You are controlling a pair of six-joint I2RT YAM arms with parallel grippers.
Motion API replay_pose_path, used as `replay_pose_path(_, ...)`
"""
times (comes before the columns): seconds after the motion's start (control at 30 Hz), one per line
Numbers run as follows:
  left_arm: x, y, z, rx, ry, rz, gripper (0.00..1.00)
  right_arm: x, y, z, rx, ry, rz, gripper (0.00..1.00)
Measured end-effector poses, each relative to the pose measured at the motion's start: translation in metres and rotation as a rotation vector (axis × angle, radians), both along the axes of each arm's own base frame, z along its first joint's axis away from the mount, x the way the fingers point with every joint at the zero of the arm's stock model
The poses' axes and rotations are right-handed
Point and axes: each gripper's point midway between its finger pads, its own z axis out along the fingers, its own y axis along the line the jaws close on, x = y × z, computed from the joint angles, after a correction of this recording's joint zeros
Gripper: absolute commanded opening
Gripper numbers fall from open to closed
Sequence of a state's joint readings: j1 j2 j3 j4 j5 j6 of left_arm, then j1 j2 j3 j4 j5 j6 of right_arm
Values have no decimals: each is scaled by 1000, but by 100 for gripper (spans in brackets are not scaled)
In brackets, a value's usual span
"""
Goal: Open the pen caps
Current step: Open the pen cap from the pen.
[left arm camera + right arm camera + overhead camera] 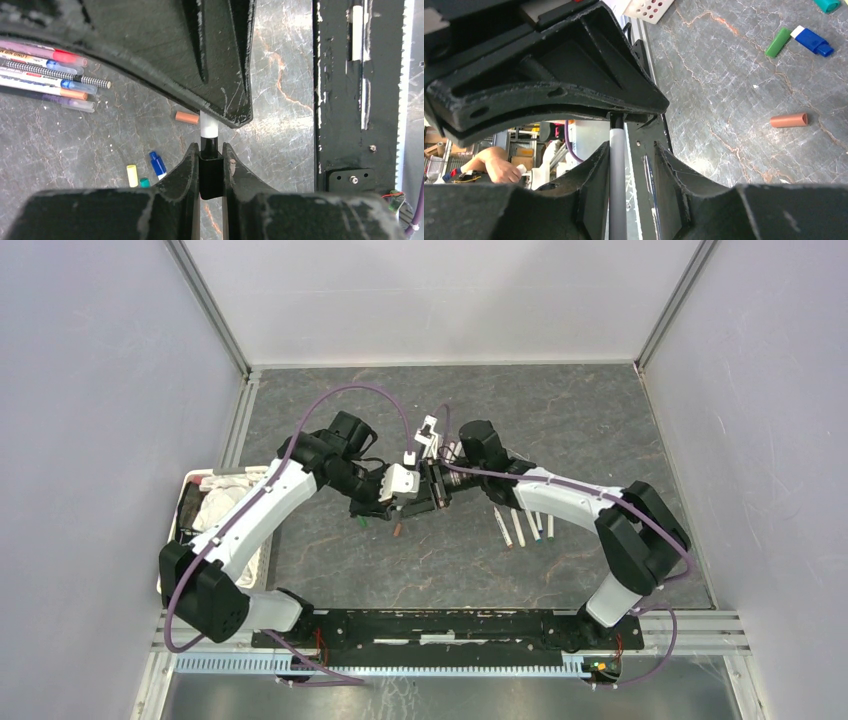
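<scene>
Left gripper (210,156) clamped on black pen cap (210,176). Right gripper (631,151) jaws apart, pen (616,150) barrel resting against one finger. Best next: close right firmly on barrel, then pull straight along the axis, no sideways bend. Held above mid-table between both wrists. Long axis roughly 9–3 o'clock from overhead, cap end toward 9.

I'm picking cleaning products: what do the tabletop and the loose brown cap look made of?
Tabletop: grey stone-look surface with white and rust veins, slight sheen; real stone or printed laminate, cannot tell. Brown cap: smooth matte plastic, probably; evenly coloured tube, open at one end.
</scene>
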State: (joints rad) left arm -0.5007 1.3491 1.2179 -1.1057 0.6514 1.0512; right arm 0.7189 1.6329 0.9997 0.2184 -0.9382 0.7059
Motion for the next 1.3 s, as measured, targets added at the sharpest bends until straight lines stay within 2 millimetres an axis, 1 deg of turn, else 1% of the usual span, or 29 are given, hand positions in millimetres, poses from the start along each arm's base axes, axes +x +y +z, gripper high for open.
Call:
replay_pose_path(0.07,0,2,-1,17,-13,-1,2,2,3,-3,-9,14,14,38)
replay_pose_path(0.2,0,5,-6,42,-21,-6,2,3,8,-3,-21,15,41,32)
replay_pose_path(0.3,-2,7,-9,61,-26,-19,2,3,9,-3,-28,9,54,26)
replay_pose_path(0.47,-3,9,-12,81,-33,-28,2,-2,9,-4,-32,1,78,11)
replay_pose_path(0.5,-3,9,-12,84,-33,-30,2,-3,9,-4,-31,-2,83,10)
replay_pose_path(0.63,-3,10,-13,94,-41,-33,2,-4,9,-5,-32,-12,92,10)
replay_pose_path(0.73,-2,10,-13,96,-46,-32,2,-5,9,-6,-30,-17,96,21)
replay_pose_path(0.77,-1,10,-13,97,-49,-31,2,-5,10,-6,-26,-21,97,22)
replay_pose_path(0.8,-1,10,-13,99,-51,-31,2,-6,10,-6,-23,-23,97,21)
replay_pose_path(0.93,-3,13,-15,115,-45,-30,2,-13,13,-10,-27,-26,108,13)
replay_pose_path(1.0,-4,14,-15,120,-40,-30,2,-13,14,-11,-27,-29,109,3)
replay_pose_path(1.03,-4,14,-15,121,-40,-30,2,-13,14,-11,-28,-29,106,0)
replay_pose_path(1.23,-1,15,-18,130,-53,-31,2,-11,13,-15,-39,-41,97,0)
replay_pose_path(1.3,1,15,-20,133,-66,-35,2,-7,9,-18,-43,-48,84,0)
